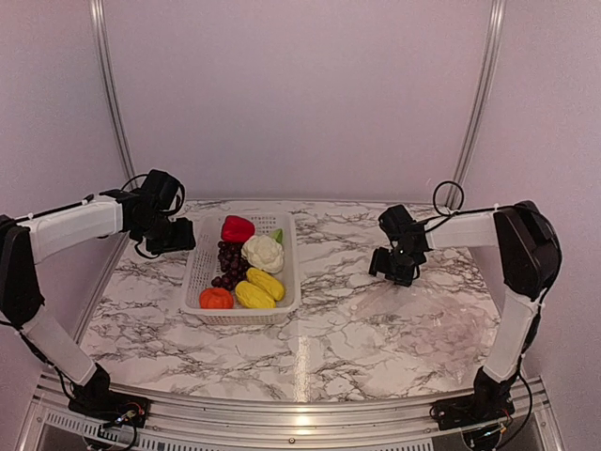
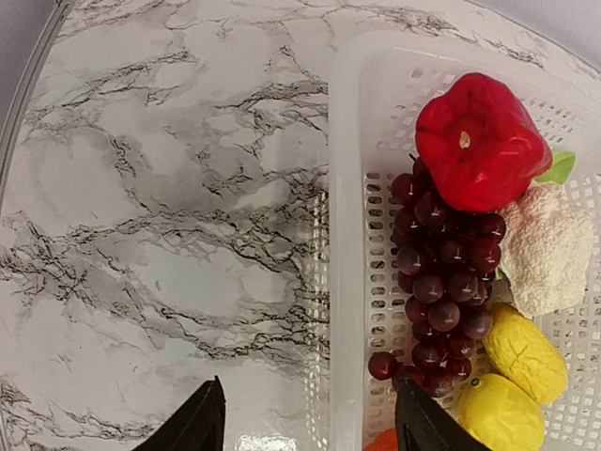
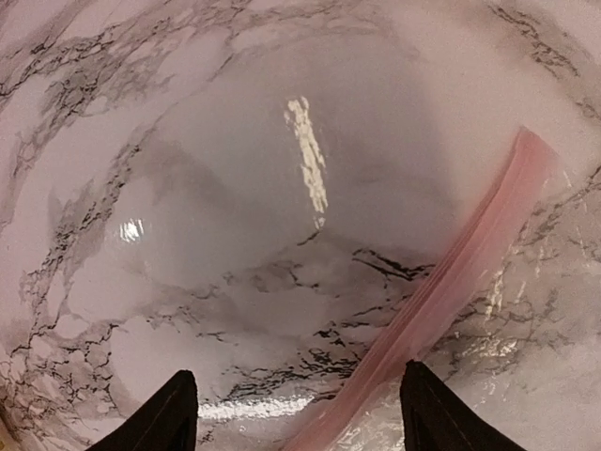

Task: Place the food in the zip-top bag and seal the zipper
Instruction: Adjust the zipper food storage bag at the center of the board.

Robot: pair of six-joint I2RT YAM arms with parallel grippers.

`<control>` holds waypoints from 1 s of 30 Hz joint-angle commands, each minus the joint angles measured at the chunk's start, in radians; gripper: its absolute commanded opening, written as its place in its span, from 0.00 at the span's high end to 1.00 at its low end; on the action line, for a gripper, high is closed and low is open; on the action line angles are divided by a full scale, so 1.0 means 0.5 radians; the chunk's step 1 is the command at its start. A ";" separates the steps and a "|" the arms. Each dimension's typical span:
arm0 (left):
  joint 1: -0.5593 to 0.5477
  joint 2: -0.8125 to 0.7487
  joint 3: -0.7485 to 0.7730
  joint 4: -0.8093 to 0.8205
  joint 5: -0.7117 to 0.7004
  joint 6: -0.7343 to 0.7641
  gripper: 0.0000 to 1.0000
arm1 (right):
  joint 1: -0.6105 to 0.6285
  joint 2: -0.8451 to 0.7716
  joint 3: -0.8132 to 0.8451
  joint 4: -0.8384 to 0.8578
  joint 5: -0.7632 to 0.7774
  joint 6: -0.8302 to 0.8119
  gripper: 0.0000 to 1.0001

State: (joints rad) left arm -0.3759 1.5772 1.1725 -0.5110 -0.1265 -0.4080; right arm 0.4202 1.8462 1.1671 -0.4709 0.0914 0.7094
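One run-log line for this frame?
food: all in basket | bag: flat, empty | left gripper: open, above basket rim | right gripper: open, above bag by zipper

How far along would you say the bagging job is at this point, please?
Nothing looks done yet: the pepper, grapes, cauliflower, orange fruit and yellow pieces all lie in the basket. In hand: nothing is held; the left gripper is open over the basket's rim, the right gripper open above the flat bag and its pink zipper. Left: all the filling, then sealing.
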 commanded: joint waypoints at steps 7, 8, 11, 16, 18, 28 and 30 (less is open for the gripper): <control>0.005 -0.189 0.209 -0.182 -0.003 -0.054 0.36 | 0.034 0.133 0.156 -0.016 -0.011 0.019 0.43; 0.004 -0.191 0.213 -0.182 0.005 -0.071 0.37 | 0.043 0.133 0.165 -0.020 -0.001 0.003 0.45; 0.006 -0.191 0.223 -0.179 0.028 -0.113 0.37 | 0.081 0.147 0.172 -0.015 -0.021 -0.037 0.51; 0.004 -0.176 0.230 -0.166 0.041 -0.126 0.37 | 0.231 0.202 0.219 0.090 -0.158 -0.289 0.57; 0.005 -0.165 0.230 -0.166 0.043 -0.126 0.38 | 0.295 0.241 0.263 0.112 -0.277 -0.423 0.57; 0.002 -0.115 0.223 -0.136 0.097 -0.147 0.39 | 0.578 0.135 0.339 -0.140 -0.273 -0.755 0.58; 0.004 -0.117 0.216 -0.135 0.100 -0.153 0.39 | 0.611 0.105 0.366 -0.259 -0.114 -0.703 0.53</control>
State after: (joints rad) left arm -0.3759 1.5059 1.2652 -0.5587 -0.0864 -0.4740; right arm 0.6804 1.9526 1.2991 -0.4789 -0.0669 0.4019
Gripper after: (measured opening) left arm 0.614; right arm 0.429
